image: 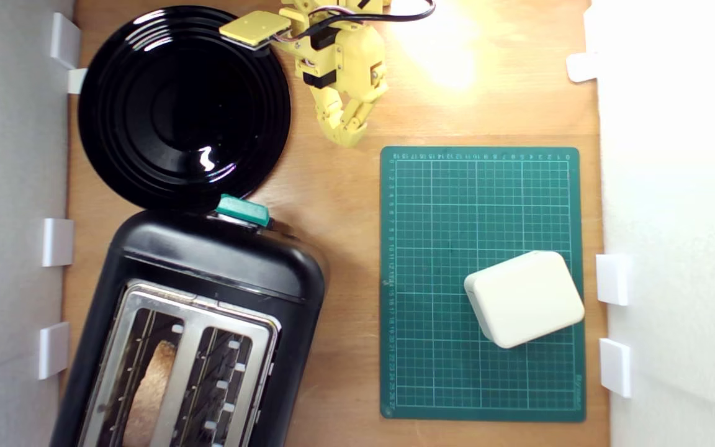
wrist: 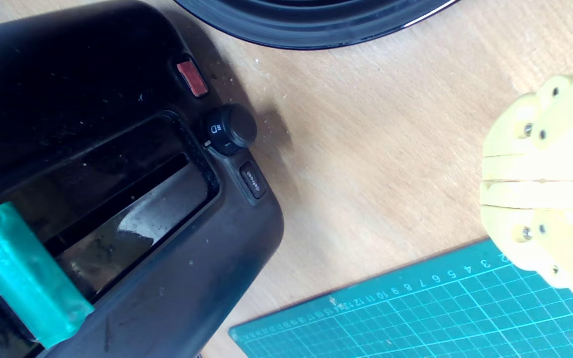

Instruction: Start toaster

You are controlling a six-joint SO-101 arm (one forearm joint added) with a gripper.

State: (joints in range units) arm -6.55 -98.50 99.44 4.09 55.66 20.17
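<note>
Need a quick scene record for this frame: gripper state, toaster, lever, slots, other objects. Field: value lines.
gripper: gripper closed, empty, above bare wood, clear of the toaster
toaster: toaster at the exterior view's lower left, slots facing up
lever: teal lever on the toaster end nearest the plate, untouched
slots: bread slice in the slot on the exterior view's left; the other looks empty
controls: round knob, red button
plate: black plate, empty
mat: green cutting mat carrying a white box

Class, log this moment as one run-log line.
gripper: shut, empty | toaster: lever untouched | bread: in slot
</note>
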